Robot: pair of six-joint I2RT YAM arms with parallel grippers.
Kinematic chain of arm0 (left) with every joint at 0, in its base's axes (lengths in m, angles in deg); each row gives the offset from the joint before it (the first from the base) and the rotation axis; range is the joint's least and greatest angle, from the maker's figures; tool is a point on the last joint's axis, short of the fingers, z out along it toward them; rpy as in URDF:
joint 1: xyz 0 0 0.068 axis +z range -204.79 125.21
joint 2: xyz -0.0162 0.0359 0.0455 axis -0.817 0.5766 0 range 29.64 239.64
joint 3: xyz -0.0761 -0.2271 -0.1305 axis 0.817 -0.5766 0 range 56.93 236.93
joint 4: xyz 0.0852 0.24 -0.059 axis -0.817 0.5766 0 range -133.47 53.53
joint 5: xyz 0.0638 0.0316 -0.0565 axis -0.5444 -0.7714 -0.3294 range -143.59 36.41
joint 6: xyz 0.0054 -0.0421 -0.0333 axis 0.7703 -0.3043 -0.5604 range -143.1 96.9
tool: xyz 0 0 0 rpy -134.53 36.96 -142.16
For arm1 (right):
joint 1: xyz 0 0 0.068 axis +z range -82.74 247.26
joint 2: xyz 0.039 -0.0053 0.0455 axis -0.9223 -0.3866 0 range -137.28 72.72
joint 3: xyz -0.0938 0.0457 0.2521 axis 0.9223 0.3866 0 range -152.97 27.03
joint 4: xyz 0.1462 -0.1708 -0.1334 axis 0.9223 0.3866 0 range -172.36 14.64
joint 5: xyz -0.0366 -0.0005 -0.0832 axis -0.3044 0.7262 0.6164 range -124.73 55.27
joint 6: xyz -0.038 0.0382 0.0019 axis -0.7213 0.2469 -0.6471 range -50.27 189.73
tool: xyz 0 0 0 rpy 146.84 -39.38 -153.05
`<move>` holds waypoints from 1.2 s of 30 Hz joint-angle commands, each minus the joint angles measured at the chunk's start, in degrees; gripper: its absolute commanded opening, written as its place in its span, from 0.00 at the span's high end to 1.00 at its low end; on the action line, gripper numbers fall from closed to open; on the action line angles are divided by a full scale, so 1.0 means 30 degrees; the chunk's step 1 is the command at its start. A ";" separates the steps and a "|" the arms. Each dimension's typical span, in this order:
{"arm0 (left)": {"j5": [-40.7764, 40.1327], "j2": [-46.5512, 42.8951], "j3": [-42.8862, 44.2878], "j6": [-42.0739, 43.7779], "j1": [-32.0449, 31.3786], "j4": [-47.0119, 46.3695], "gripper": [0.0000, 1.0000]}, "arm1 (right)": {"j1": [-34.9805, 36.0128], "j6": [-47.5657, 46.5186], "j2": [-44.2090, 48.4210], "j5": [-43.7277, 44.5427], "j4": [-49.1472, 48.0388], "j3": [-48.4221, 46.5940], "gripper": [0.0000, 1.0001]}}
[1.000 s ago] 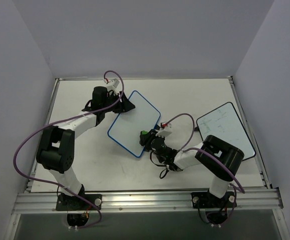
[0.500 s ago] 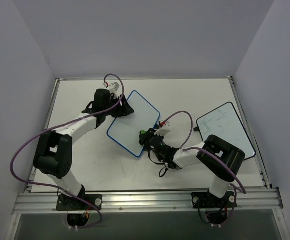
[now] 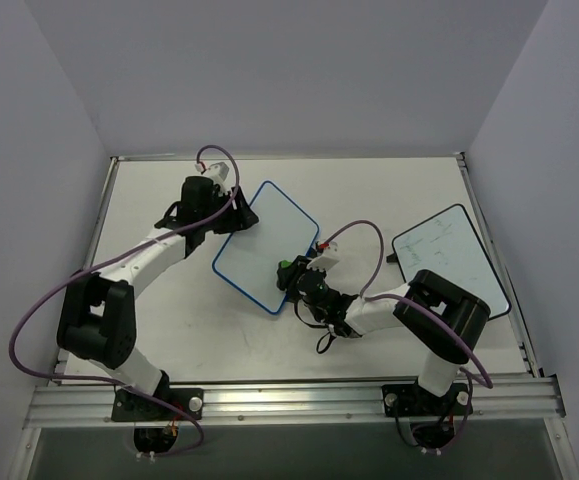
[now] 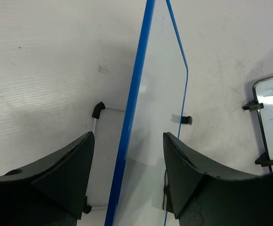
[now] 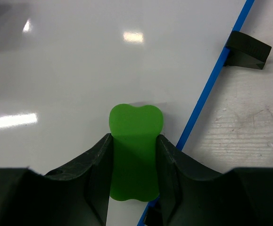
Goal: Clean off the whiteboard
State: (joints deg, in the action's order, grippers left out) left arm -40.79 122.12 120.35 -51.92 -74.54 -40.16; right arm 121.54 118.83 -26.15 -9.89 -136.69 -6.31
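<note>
White tabletop (image 3: pixel 369 190) between pale grey walls (image 3: pixel 269 70): eraser on an unbraced board.
The whiteboard (image 3: pixel 267 248) sits left of centre, its visible face clean. The right gripper (image 5: pixel 135 141) is clamped on a green eraser (image 5: pixel 135 155) pressed to the face just beside the blue frame. The left gripper (image 4: pixel 127 141) straddles the far edge, jaws apart and touching neither side. Likely risks: a stroke shoves the unheld board, or the eraser slips off the rim.

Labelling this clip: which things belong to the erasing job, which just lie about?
In the job: blue-framed rounded white board; green eraser block, held by the right gripper; left gripper, open astride the board's edge.
Lying about: black-framed white board with scribbles.
</note>
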 commanded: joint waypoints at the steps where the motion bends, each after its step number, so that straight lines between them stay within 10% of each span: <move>1: -0.2270 -0.1238 0.0570 0.0232 0.0137 0.0829 0.32 | 0.0275 -0.0371 -0.0325 -0.2040 0.2639 -0.0282 1.00; 21: -0.7778 -0.5807 -0.0221 -0.0853 0.0665 0.2966 0.28 | 0.0392 -0.0605 0.0465 -0.2127 0.3049 -0.0311 1.00; 36: -0.5323 -0.9295 0.0334 -0.0416 0.0665 0.6419 0.26 | -0.1274 -0.2712 0.4653 -0.0811 1.0363 -0.3825 1.00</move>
State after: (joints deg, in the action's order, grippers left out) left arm -60.55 96.68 119.19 -54.11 -72.79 -25.10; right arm 120.58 113.57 -16.53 -14.42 -114.66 -14.14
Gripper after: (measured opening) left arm 0.740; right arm 0.331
